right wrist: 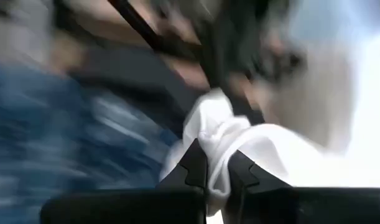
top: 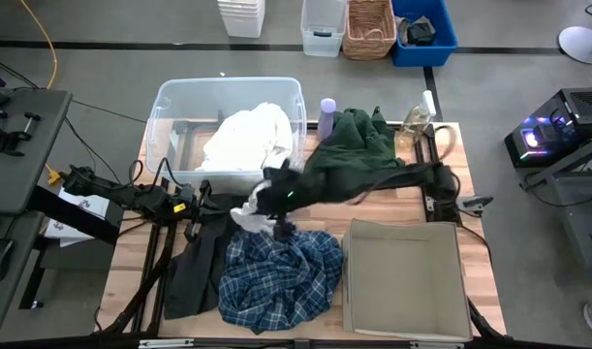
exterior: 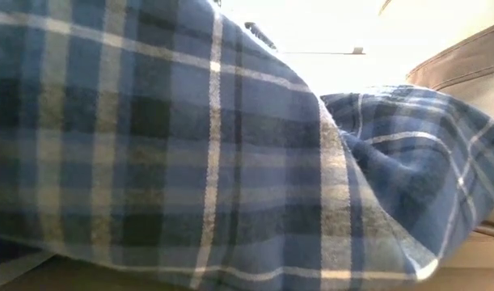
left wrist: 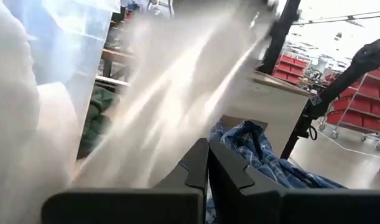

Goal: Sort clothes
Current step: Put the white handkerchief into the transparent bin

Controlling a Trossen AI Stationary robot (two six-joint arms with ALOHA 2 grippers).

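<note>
My right gripper (top: 269, 207) hangs over the table's middle, shut on a white garment (top: 249, 217), just beyond the blue-and-white plaid shirt (top: 276, 276). The plaid shirt lies heaped on the table near its front edge and fills the low view (exterior: 190, 145). My left gripper (top: 201, 202) is shut and empty to the left, above the black-grey piece (top: 197, 264), which lies flat on the table. More white pieces (top: 249, 136) lie in the clear tub (top: 170, 107). The dark green piece (top: 354, 145) lies on the table at the far right. My right gripper pinches a bunched fold of the white garment (right wrist: 216, 144) between its two fingers (right wrist: 193, 165). The fingers come in at a slant. The cloth bulges out past the fingertips and hangs slack over the table, beyond the plaid shirt.
The beige square fabric bin (top: 404, 281) stands at the front right beside the plaid shirt. A purple bottle (top: 327, 114) and a clear bottle (top: 417, 121) stand near the far edge. White cloth passes blurred before my left wrist camera (left wrist: 177, 81).
</note>
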